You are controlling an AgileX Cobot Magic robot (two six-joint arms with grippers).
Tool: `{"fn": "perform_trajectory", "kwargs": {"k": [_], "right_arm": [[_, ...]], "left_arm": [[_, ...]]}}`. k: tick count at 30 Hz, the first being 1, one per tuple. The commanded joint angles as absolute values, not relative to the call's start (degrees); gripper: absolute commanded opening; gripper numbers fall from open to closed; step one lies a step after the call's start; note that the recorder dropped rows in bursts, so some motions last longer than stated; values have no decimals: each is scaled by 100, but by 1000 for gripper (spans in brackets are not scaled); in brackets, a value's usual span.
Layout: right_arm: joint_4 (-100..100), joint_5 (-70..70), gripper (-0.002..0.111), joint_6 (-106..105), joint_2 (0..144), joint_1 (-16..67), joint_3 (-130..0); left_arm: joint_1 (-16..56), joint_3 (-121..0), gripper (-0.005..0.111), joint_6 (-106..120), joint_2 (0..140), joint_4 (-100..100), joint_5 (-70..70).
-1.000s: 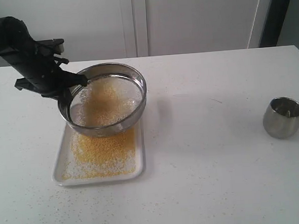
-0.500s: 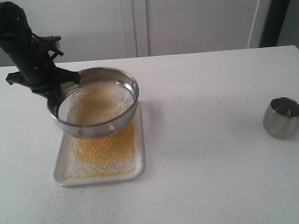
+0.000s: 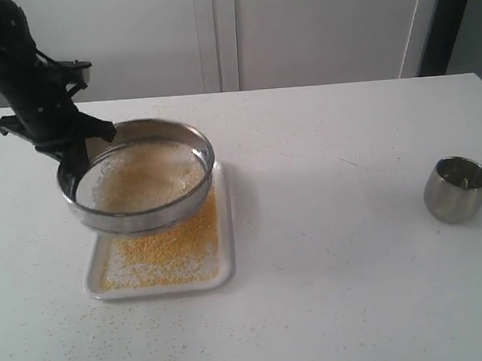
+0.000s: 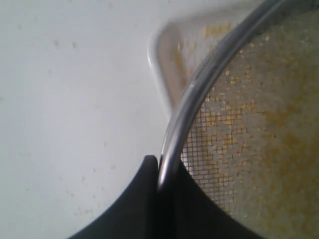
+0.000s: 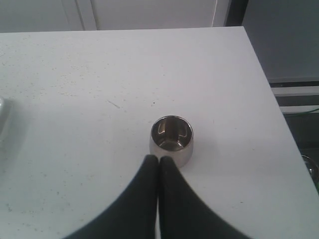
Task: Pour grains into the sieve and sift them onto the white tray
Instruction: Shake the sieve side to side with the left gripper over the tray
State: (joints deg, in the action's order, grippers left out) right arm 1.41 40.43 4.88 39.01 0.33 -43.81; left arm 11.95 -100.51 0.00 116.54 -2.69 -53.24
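Observation:
The sieve (image 3: 139, 189), a wide steel ring with mesh, hangs above the white tray (image 3: 223, 263) with grains (image 3: 138, 177) spread on its mesh. My left gripper (image 3: 74, 154) is shut on the sieve's rim at its left side. In the left wrist view the rim (image 4: 199, 89) runs between the black fingers (image 4: 144, 199), with mesh and yellow grains (image 4: 259, 129) beside it and a tray corner (image 4: 162, 55) below. Golden grains (image 3: 167, 250) lie on the tray. My right gripper (image 5: 158, 159) is shut and holds nothing; it is out of the exterior view.
A small steel cup (image 3: 456, 188) stands upright at the table's right, just beyond the right fingertips in the right wrist view (image 5: 171, 140). Stray grains speckle the white table (image 3: 329, 290). The table's right edge (image 5: 279, 124) is near the cup.
My left gripper has carried the sieve to the left and slightly toward the tray's left side over the last second. The cup has not moved.

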Motion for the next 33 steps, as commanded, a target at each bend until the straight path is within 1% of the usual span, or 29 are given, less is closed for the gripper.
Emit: {"fn": "perform_trajectory", "kwargs": {"k": [1, 2, 4, 5, 7, 8, 10, 12, 14, 16, 17, 18, 20, 22, 23, 24, 27, 28, 29, 30, 31, 32, 33], "right_arm": [[149, 4024, 0, 514, 3862, 0, -4393], [149, 4024, 0, 514, 3862, 0, -4393], [149, 4024, 0, 514, 3862, 0, -4393], [149, 4024, 0, 514, 3862, 0, -4393], [149, 4024, 0, 514, 3862, 0, -4393], [149, 4024, 0, 514, 3862, 0, -4393], [149, 4024, 0, 514, 3862, 0, -4393], [149, 4024, 0, 514, 3846, 0, -4393], [149, 4024, 0, 514, 3846, 0, -4393], [149, 4024, 0, 514, 3846, 0, -4393], [149, 4024, 0, 514, 3846, 0, -4393], [149, 4024, 0, 514, 3846, 0, -4393], [149, 4024, 0, 514, 3846, 0, -4393], [149, 4024, 0, 514, 3846, 0, -4393], [149, 4024, 0, 514, 3846, 0, -4393], [149, 4024, 0, 514, 3846, 0, -4393], [149, 4024, 0, 514, 3846, 0, -4393], [149, 4024, 0, 514, 3846, 0, -4393], [149, 4024, 0, 514, 3846, 0, -4393], [149, 4024, 0, 514, 3846, 0, -4393], [149, 4024, 0, 514, 3846, 0, -4393], [149, 4024, 0, 514, 3846, 0, -4393], [149, 4024, 0, 514, 3846, 0, -4393]], "left_arm": [[1269, -9176, 0, 289, 11028, -801, -4711], [1269, -9038, 0, 286, 11000, -801, -4180], [1215, -9188, 0, 115, 11175, -801, -3803], [1170, -9410, 0, 64, 11341, -878, -4012], [1095, -9790, 0, 0, 11563, -1171, -4872], [1097, -9830, 0, 0, 11577, -1322, -5325], [1170, -9477, 0, 469, 11338, -1460, -5502], [1353, -8917, 0, 714, 10989, -1470, -4779], [1485, -8546, 0, 772, 10804, -1161, -3391], [1443, -8603, 0, 414, 10922, -1096, -2363], [1371, -8767, 0, 143, 11031, -1096, -2371], [1318, -8974, 0, -163, 11120, -1096, -2629], [1225, -9346, 0, -372, 11266, -1106, -4015], [1214, -9290, 0, 0, 11250, -1093, -5120], [1271, -9112, 0, 237, 11166, -1113, -5180], [1296, -8951, 0, 321, 11071, -1113, -4850], [1328, -8906, 0, 154, 11053, -999, -3087], [1296, -9022, 0, 93, 11124, -999, -2893], [1258, -9447, 0, -204, 11331, -981, -3433], [1258, -9620, 0, -202, 11370, -971, -3856], [1283, -9739, 0, -94, 11402, -960, -5121], [1341, -9676, 0, 64, 11376, -960, -5432], [1422, -9505, 0, 569, 11301, -947, -5140]]}}
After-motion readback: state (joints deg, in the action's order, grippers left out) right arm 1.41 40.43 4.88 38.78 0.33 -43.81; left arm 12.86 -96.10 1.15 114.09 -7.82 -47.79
